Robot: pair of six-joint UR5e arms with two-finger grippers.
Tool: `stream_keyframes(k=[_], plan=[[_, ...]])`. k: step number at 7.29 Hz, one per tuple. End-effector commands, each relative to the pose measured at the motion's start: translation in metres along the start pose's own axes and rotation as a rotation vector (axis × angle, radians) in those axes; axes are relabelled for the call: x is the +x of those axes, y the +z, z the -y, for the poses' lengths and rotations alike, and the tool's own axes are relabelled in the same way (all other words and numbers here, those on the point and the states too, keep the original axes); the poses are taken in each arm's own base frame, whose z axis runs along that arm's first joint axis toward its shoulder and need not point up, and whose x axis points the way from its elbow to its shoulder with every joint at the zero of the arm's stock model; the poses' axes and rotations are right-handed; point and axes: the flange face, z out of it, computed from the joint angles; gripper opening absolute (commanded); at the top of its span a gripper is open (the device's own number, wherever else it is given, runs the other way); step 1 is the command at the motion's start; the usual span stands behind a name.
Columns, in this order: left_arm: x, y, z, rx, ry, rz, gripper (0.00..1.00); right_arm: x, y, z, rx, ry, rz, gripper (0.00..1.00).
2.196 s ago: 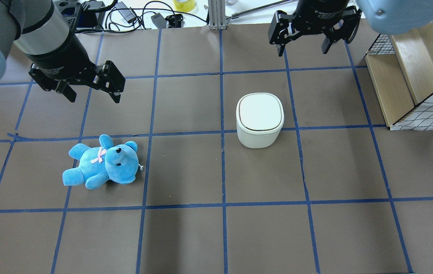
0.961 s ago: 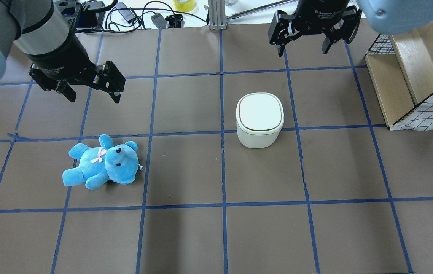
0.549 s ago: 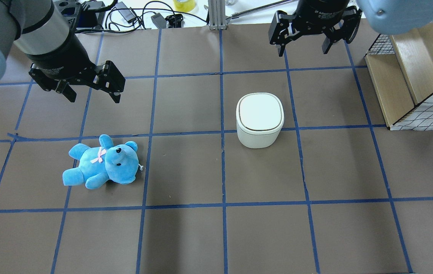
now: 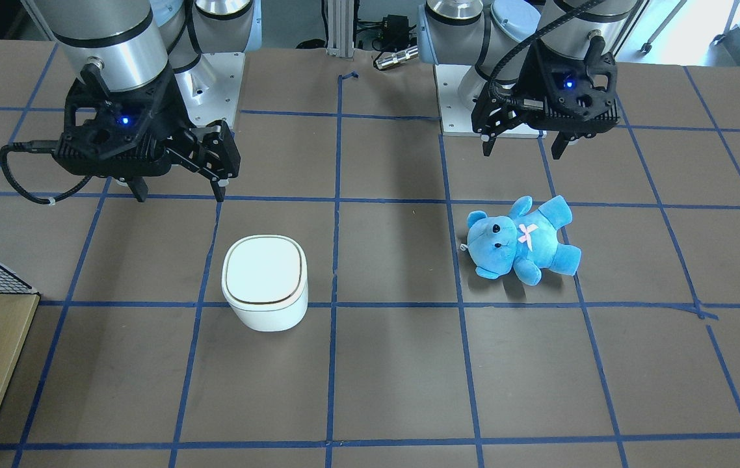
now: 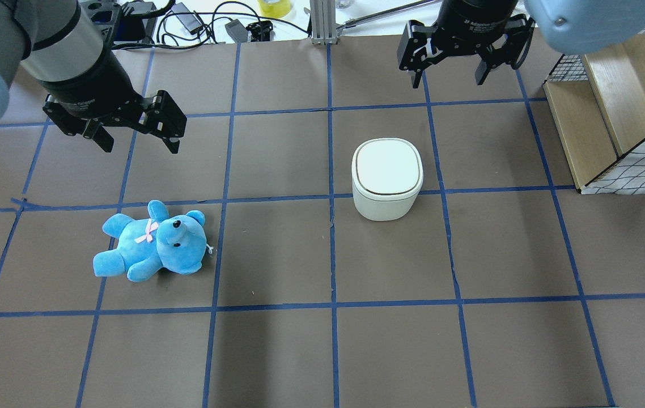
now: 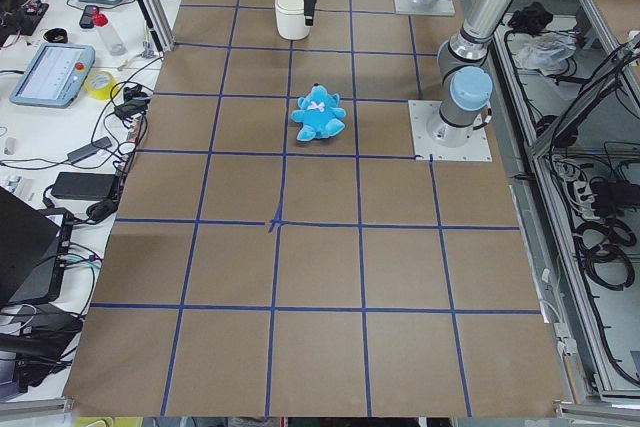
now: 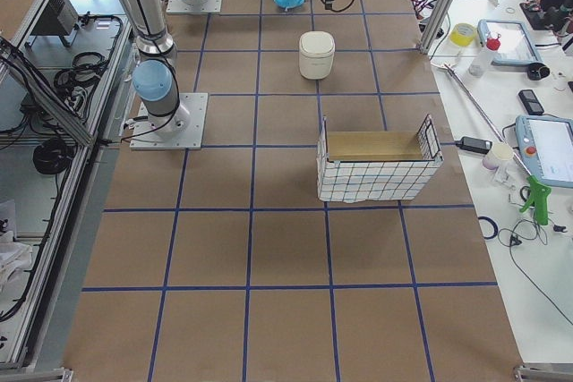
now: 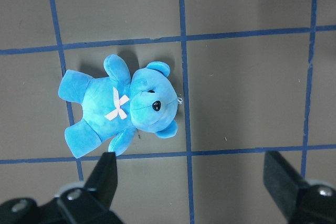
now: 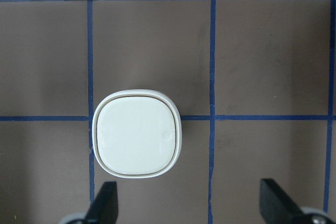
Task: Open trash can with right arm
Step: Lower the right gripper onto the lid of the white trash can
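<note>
The white trash can [image 5: 386, 178] stands with its lid shut near the table's middle; it also shows in the front view [image 4: 266, 283] and the right wrist view [image 9: 137, 139]. My right gripper [image 5: 446, 85] is open and empty, hovering beyond the can and a little to its right, apart from it. In the front view the right gripper [image 4: 180, 198] hangs above the table behind the can. My left gripper [image 5: 141, 151] is open and empty above a blue teddy bear [image 5: 152, 241].
A wire-sided basket with a wooden insert [image 5: 611, 113] stands at the table's right edge. The teddy bear lies on its back in the left wrist view [image 8: 121, 103]. Cables and small items lie along the far edge [image 5: 198, 22].
My right gripper has shifted slightly down in the overhead view. The trash can, teddy bear and left arm have not moved.
</note>
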Motion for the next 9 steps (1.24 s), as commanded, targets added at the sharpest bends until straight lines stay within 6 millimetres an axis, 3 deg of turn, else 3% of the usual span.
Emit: stream_keyframes(k=[1, 5, 9], plan=[[0.000, 0.000, 0.000, 0.002, 0.000, 0.000, 1.00, -0.005, 0.053, -0.010, -0.080, 0.001, 0.019, 0.00], [0.000, 0.000, 0.000, 0.000, 0.000, 0.000, 1.00, -0.005, 0.162, -0.022, -0.058, 0.022, 0.024, 0.00], [0.000, 0.000, 0.000, 0.000, 0.000, 0.000, 1.00, -0.007, 0.185, -0.013, -0.010, 0.024, 0.041, 0.00]])
